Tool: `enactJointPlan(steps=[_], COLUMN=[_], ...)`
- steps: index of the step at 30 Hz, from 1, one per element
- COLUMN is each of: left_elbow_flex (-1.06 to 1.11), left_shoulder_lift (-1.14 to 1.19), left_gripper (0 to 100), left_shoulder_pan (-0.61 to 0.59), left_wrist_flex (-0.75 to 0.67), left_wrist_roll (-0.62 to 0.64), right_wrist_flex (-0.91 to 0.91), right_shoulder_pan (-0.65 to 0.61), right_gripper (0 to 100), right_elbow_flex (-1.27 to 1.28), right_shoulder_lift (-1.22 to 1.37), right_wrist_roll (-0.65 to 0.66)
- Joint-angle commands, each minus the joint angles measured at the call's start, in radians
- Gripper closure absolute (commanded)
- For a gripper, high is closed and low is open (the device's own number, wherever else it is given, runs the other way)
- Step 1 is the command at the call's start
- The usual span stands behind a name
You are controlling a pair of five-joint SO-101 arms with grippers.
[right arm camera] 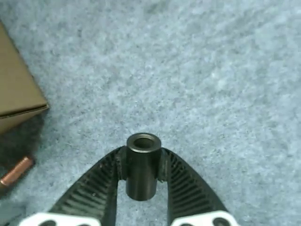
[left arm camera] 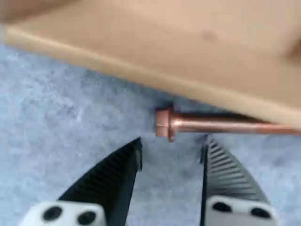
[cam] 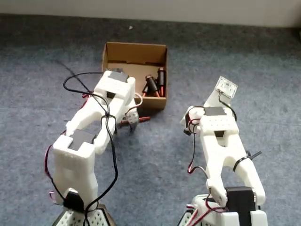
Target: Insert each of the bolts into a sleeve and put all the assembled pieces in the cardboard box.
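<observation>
Beside the cardboard box's (cam: 136, 45) arm-side wall: copper-coloured bolt (left arm camera: 211, 125) flat on the carpet (cam: 263, 70), shank along the wall. Left pincer (left arm camera: 171, 155) is spread wide & empty, just short of the bolt head. Right pincer (right arm camera: 142, 157), apart from the box, is clamped on a dark sleeve (right arm camera: 142, 174), bore end clear of the tips. Bolt prob. rigid, light, smooth, apt to roll; grip mid-shank, across the axis. Assembled pcs (cam: 154, 84) lie inside the box.

You have a plain brown cardboard box (cam: 109, 56). The long metal bolt (left arm camera: 216, 125) is shiny copper-orange. The short round metal sleeve (right arm camera: 142, 172) is dark black. The fuzzy carpet (cam: 263, 70) is speckled blue-grey. The plastic left arm (cam: 89, 127) and plastic right arm (cam: 221, 136) are white, with black and red wires.
</observation>
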Motion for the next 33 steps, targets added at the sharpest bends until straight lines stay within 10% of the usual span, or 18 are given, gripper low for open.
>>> enactJointPlan(steps=[1,16,33], left_elbow_flex=[-0.016,-0.222,-0.228], left_shoulder_lift=[-0.019,-0.042,0.007], left_gripper=[78,78,78], left_shoulder_pan=[-0.033,-0.016,0.14], left_wrist_flex=[0.16,0.275,0.008], left_wrist_roll=[-0.164,-0.195,-0.879], right_wrist_flex=[-0.01,-0.012,-0.01], right_shoulder_pan=[0.005,0.005,0.031], right_gripper=[99.3,99.3,99.3], right_elbow_flex=[-0.01,-0.012,-0.016], right_shoulder_lift=[-0.007,-0.007,-0.015], right_wrist_roll=[-0.002,0.002,0.002])
